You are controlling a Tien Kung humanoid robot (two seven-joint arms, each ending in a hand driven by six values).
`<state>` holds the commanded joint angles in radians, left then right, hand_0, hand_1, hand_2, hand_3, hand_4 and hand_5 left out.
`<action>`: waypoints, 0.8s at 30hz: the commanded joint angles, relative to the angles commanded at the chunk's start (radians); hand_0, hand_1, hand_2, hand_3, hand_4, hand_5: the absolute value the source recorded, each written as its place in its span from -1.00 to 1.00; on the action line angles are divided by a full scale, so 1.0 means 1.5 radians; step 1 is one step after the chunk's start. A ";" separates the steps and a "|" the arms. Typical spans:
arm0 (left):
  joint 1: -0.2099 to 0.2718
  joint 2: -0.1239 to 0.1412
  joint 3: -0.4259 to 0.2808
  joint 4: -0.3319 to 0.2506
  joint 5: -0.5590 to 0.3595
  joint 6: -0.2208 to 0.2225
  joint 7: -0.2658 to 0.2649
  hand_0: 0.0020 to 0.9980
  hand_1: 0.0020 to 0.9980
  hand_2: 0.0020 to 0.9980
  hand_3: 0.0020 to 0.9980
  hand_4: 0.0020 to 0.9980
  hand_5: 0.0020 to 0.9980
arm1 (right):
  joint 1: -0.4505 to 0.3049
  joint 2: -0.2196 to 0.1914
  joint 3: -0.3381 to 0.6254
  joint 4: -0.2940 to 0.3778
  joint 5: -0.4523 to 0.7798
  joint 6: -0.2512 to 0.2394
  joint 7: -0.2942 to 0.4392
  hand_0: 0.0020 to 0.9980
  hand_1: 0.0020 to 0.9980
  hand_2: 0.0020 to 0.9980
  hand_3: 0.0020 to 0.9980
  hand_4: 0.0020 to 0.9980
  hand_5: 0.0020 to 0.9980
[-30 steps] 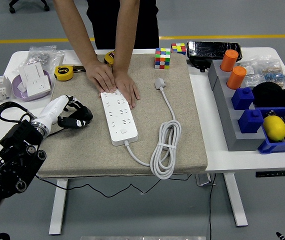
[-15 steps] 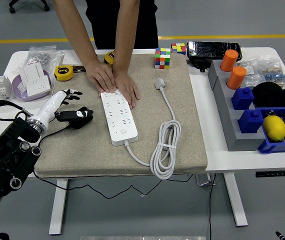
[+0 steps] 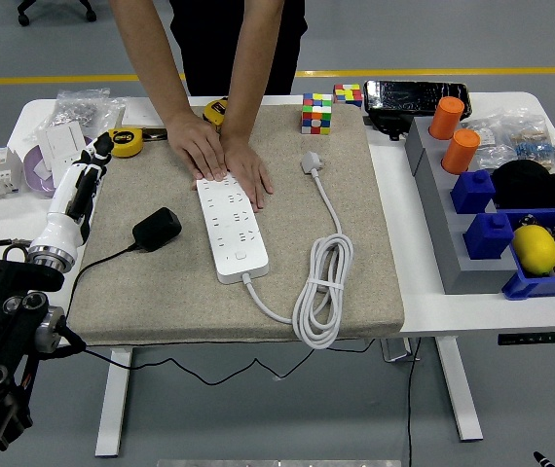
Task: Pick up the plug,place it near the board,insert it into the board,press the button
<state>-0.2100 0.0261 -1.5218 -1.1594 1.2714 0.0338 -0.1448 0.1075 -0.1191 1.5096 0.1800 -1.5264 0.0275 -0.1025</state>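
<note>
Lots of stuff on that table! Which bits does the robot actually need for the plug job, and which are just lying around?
Needed: black plug with cord; white power strip board, held down by a person's hands; robot's left hand.

Lying about: Rubik's cube; yellow tape measure; orange cups; yellow lemon.

The robot's left arm rises from the lower left corner, its white forearm angled up and away, the left hand empty with fingers loosely extended. At the far side, a person's two hands lie flat, palms down, side by side, arms straight
</note>
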 joint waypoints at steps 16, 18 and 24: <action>0.077 -0.014 -0.028 -0.088 -0.034 0.016 0.002 0.77 0.80 0.74 0.69 1.00 1.00 | -0.002 0.005 0.009 0.000 -0.012 -0.005 0.002 0.79 0.58 0.53 0.60 1.00 1.00; 0.081 -0.016 -0.029 -0.093 -0.005 0.021 0.004 0.77 0.80 0.74 0.69 1.00 1.00 | -0.006 0.007 0.017 0.000 -0.017 -0.010 0.005 0.79 0.58 0.53 0.60 1.00 1.00; 0.091 -0.017 -0.033 -0.094 0.039 0.026 0.009 0.76 0.79 0.73 0.68 1.00 1.00 | -0.013 0.015 0.035 0.000 -0.026 -0.025 0.017 0.79 0.59 0.56 0.61 1.00 1.00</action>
<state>-0.0728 0.0007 -1.5720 -1.3000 1.3307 0.0724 -0.1307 0.0885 -0.0962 1.5624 0.1800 -1.5658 -0.0096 -0.0775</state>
